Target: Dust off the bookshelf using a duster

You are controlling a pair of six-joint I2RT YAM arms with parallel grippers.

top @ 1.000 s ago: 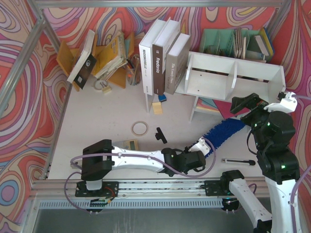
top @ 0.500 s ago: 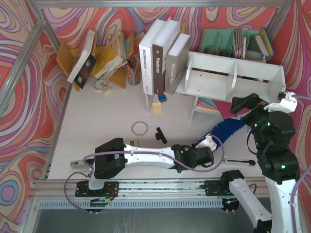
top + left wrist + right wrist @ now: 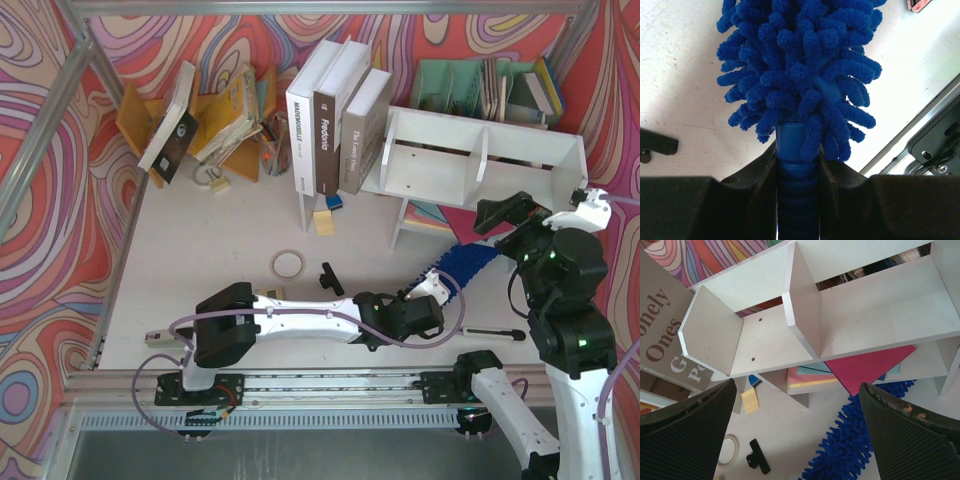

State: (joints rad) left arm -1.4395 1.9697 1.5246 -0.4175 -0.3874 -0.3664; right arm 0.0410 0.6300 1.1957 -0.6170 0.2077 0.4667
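The white bookshelf stands on legs at the back right, its two compartments bare; the right wrist view looks into it. My left gripper is shut on the blue handle of the fluffy blue duster. The duster's head lies low over the table and points up and right, toward the space under the shelf. In the left wrist view the jaws clamp the ribbed handle just below the fluffy head. My right gripper hovers open and empty in front of the shelf, above the duster's tip.
Upright books stand left of the shelf, a yellow rack at back left, a green organiser behind. A pink pad lies under the shelf. A tape ring, black clip and black pen lie on the table.
My left arm has reached further right and forward, carrying the duster with it. The duster's head has slid up and right, closer under the shelf. The right arm has stayed put.
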